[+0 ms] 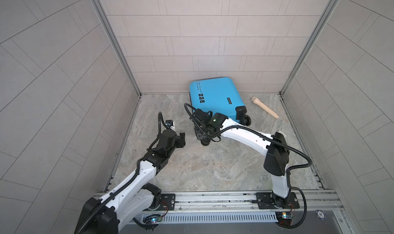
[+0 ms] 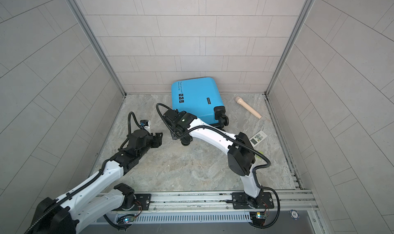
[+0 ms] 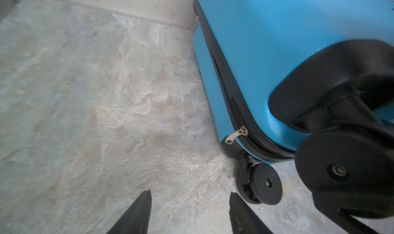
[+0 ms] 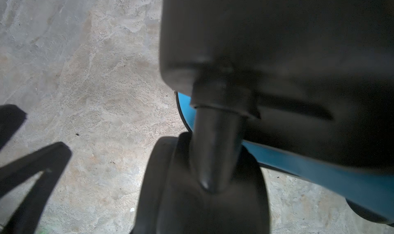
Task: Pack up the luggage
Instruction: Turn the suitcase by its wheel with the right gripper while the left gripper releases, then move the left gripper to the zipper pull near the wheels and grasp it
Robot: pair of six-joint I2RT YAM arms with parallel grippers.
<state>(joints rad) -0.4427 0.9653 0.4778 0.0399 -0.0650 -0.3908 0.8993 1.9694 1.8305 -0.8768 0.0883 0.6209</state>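
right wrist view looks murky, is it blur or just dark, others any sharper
Right wrist view: the wheel is too close, soft and in shadow. Left wrist view: slight blur on the suitcase. Both top views: sharp and evenly lit.

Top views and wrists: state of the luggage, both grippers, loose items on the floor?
luggage: shut, lying face up by the back wall, wheels at its near end.
zipper pull: at a wheel-end corner.
left gripper: open, empty, clear of the luggage.
right gripper: at the near wheel; jaws hidden, grip unclear.
beige stick: lying loose on the floor.
remote: face up, partly hidden.
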